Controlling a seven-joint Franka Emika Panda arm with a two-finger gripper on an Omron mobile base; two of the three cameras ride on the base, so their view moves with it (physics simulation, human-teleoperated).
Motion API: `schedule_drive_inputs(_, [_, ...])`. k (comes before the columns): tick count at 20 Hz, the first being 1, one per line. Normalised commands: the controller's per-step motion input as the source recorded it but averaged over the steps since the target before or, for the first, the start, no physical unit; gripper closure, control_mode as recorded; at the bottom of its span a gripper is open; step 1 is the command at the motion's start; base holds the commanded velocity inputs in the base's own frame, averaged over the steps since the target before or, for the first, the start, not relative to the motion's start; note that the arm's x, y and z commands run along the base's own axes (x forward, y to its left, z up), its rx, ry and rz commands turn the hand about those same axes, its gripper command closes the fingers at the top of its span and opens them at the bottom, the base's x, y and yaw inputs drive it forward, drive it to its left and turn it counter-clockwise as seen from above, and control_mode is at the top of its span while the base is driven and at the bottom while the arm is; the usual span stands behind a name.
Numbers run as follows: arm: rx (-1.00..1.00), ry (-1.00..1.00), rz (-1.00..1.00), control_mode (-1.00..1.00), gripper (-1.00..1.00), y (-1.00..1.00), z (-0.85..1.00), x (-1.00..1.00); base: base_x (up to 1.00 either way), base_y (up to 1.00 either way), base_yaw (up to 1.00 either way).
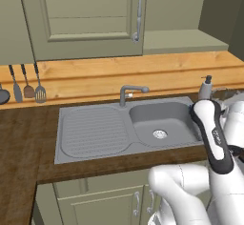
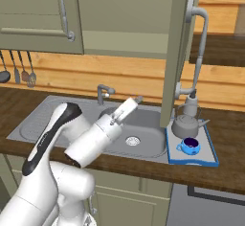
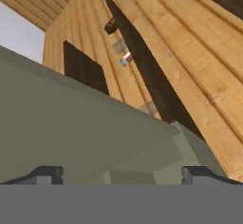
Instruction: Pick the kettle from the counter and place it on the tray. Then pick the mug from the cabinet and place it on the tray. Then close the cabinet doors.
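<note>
Cabinet doors (image 2: 179, 52) are the matter at hand: in the right base view one olive-green door is seen edge-on at upper centre-right, swung outward, its long axis upright and its curved silver bar handle (image 2: 200, 48) facing right. The other door (image 2: 38, 14) lies flat and shut at upper left, handle upright.

At lower right of that view the blue mug (image 2: 190, 146) is seen on the tray (image 2: 210, 159), handle toward the left, with the kettle (image 2: 185, 124) just behind it on the same tray, spout to the right. The tray rests on the tabletop (image 2: 225, 172) just beside the sink (image 2: 139, 139).

The tool (image 3: 121, 173) is held wide open in the hand view, nothing between its fingertips (image 3: 47, 173); an olive-green panel (image 3: 71, 123) is seen close ahead, though contact cannot be judged. Free room is left above the sink, bounded on the right by the open door's edge.
</note>
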Motion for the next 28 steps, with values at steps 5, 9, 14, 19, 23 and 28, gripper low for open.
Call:
schedule_drive_inputs(5, [0.16, -0.02, 0.05, -1.00, -1.00, -0.46, -0.07, -0.09, 0.00, 0.00, 0.00])
schedule_drive_inputs(9, [0.19, 0.00, 0.08, -1.00, -1.00, -0.44, -0.34, -0.14, 0.00, 0.00, 0.00])
schedule_drive_inputs(14, [0.17, 0.00, 0.09, -1.00, -1.00, -0.45, -0.16, -0.05, 0.00, 0.00, 0.00])
schedule_drive_inputs(19, [0.12, 0.00, 0.11, -1.00, -1.00, -0.47, 0.03, 0.00, 0.00, 0.00, 0.00])
schedule_drive_inputs(23, [0.09, -0.08, 0.12, -1.00, -1.00, -0.42, 0.21, 0.00, 0.00, 0.00, 0.00])
schedule_drive_inputs(28, [-0.01, -0.11, 0.13, -1.00, -1.00, -0.12, 0.42, 0.00, 0.00, 0.00, 0.00])
